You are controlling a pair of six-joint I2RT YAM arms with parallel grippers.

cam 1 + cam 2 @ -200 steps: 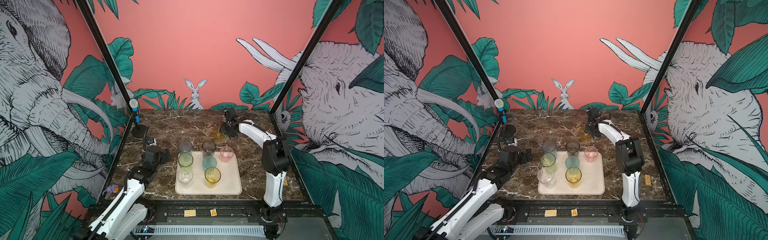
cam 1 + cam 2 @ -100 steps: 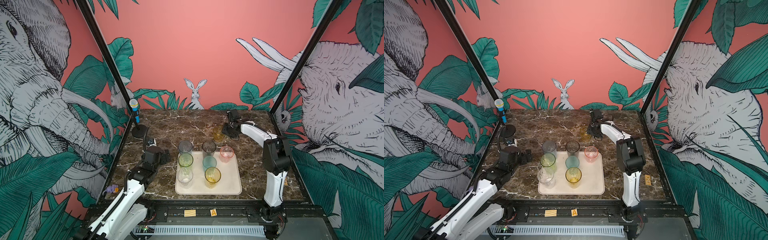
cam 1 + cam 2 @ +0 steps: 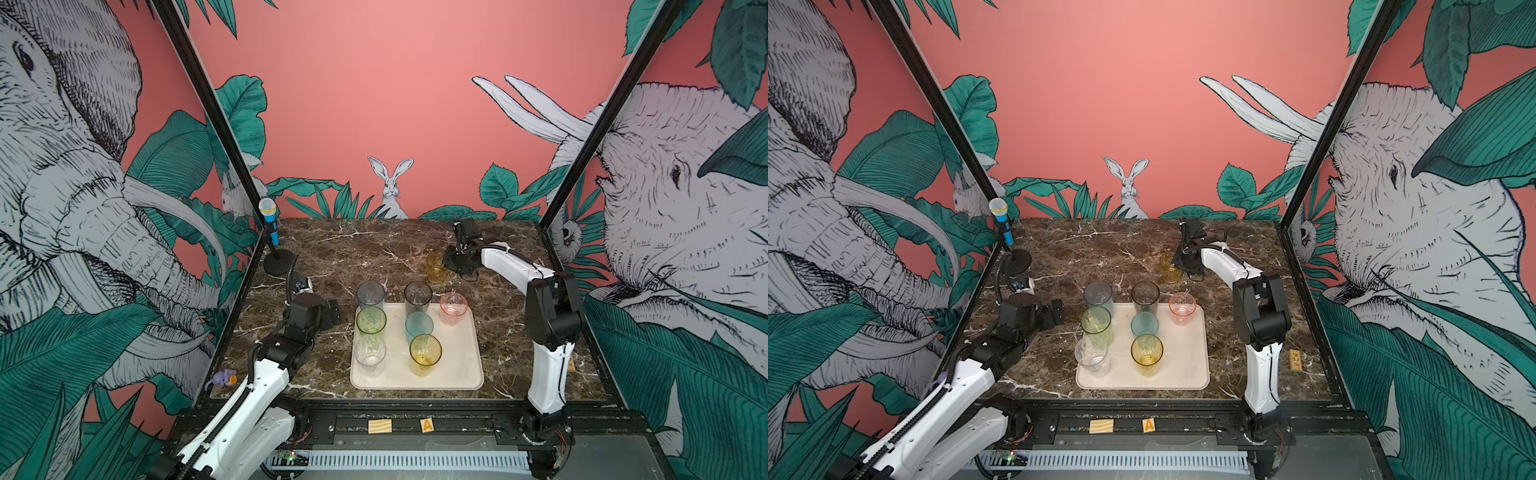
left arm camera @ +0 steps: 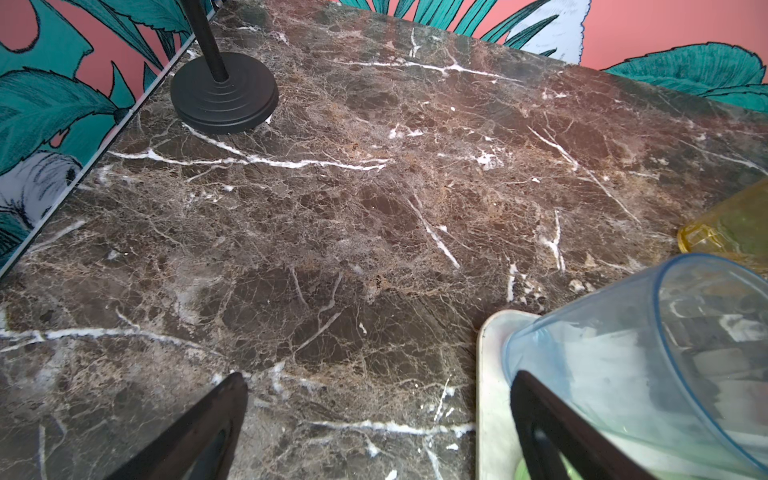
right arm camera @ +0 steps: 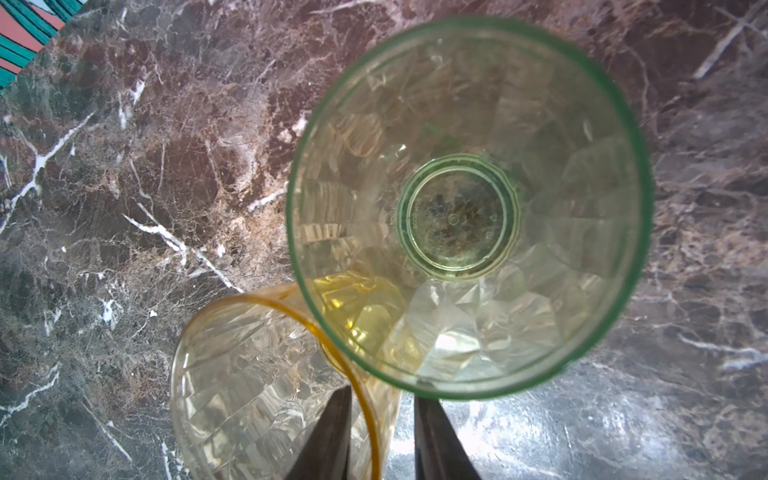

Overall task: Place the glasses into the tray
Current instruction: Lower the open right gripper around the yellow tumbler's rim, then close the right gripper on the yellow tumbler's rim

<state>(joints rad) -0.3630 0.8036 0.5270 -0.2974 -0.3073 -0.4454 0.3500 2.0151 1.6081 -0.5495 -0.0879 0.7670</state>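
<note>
drawn closer together than a second ago, the right gripper's (image 5: 380, 395) jaws stand narrowly apart astride the amber glass's (image 5: 266, 382) thin faceted wall; whether they pinch it cannot be told. its arm stretches far back over bare marble table (image 3: 353, 253) behind the tray (image 3: 457, 365), a green glass (image 5: 465, 208) just beside the amber one. seven translucent tumblers (image 3: 425, 351) crowd the cream tray's left and rear, its right side free. the left gripper (image 3: 330, 311) hangs near the tray's left rim, jaws spread wide.
</note>
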